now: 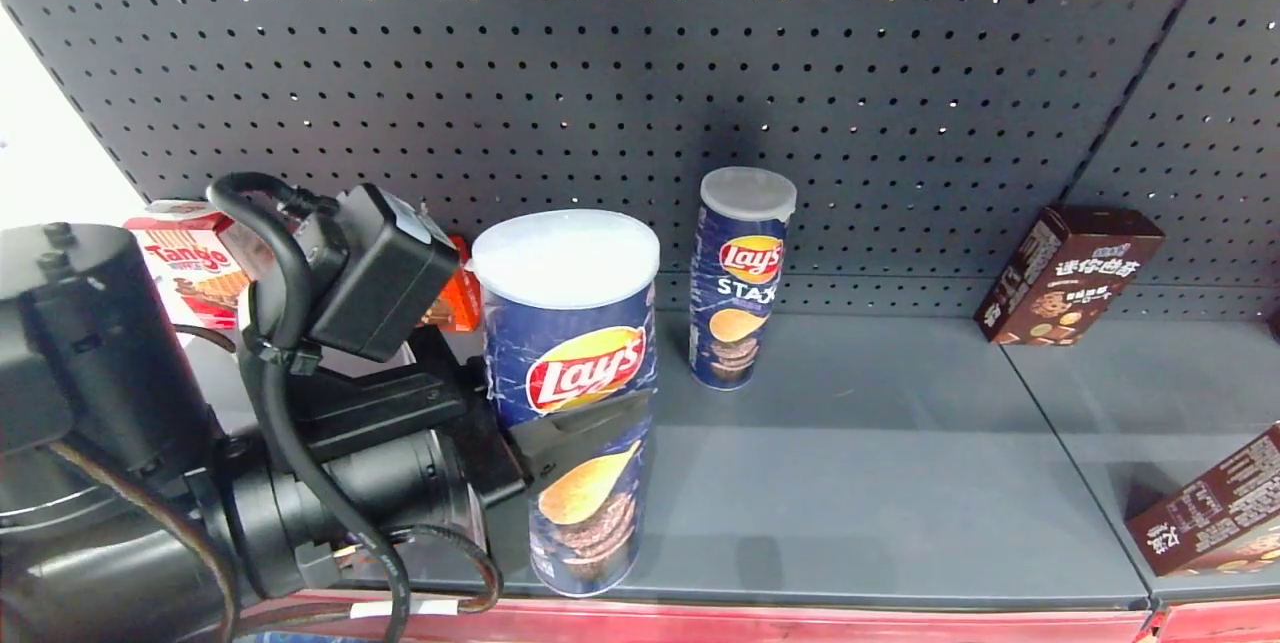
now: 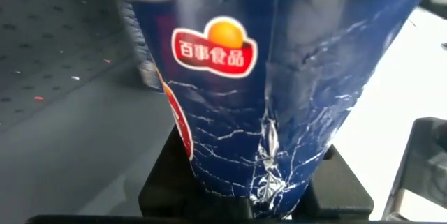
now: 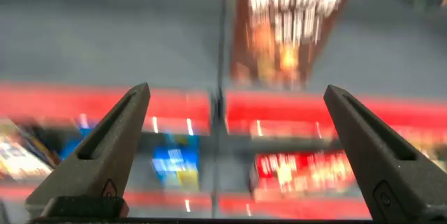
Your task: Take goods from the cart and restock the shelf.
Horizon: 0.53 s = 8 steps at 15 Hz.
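Chip canister (image 1: 585, 323) is clamped mid-body by left tool (image 1: 578, 418), at front edge of shelf (image 1: 880, 483). Right tool (image 3: 237, 90) is spread, empty. Risk judged: canister toppling off the lip if released here.

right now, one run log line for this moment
left gripper: shut on chip can, upright at shelf front edge | right gripper: open, empty | second can: upright farther back

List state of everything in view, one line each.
Near chip can: upright, lidded, gripped by left end effector.
Far chip can: upright, lidded, free.
Back brown box: upright.
Front brown box: askew.
Right end effector: open, empty.
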{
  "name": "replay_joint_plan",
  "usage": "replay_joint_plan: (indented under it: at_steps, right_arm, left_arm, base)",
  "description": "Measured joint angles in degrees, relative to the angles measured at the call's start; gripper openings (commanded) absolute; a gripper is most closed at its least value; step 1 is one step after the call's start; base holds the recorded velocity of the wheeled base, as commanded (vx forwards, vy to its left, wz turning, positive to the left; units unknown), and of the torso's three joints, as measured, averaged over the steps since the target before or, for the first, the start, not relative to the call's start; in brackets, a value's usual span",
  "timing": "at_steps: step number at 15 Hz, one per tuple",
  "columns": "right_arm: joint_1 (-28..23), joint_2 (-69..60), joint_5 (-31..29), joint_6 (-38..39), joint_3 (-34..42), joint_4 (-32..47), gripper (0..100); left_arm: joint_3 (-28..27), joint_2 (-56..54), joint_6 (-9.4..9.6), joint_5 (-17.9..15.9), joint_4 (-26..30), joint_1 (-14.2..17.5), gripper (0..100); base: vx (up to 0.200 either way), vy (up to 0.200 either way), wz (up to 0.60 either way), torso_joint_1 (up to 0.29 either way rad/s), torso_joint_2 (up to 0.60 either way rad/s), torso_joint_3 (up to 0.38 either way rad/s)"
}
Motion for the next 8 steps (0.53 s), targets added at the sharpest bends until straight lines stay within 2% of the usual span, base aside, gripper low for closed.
replay_joint_plan:
  at_steps: [4,8]
  right_arm:
    - [3.71,13.7,4.43,2.01,-14.36,0.15,100]
    - [15.07,33.93,9.03,1.1,-26.04,-5.62,100]
  left_arm:
    - [0.45,-0.99,1.07,0.72,0.07,2.43,0]
    - [0.33,-0.74,1.12,3.78,-0.06,2.68,0]
  base:
    - [0.0,0.0,0.0,0.0,0.0,0.0]
    - [0.0,0.0,0.0,0.0,0.0,0.0]
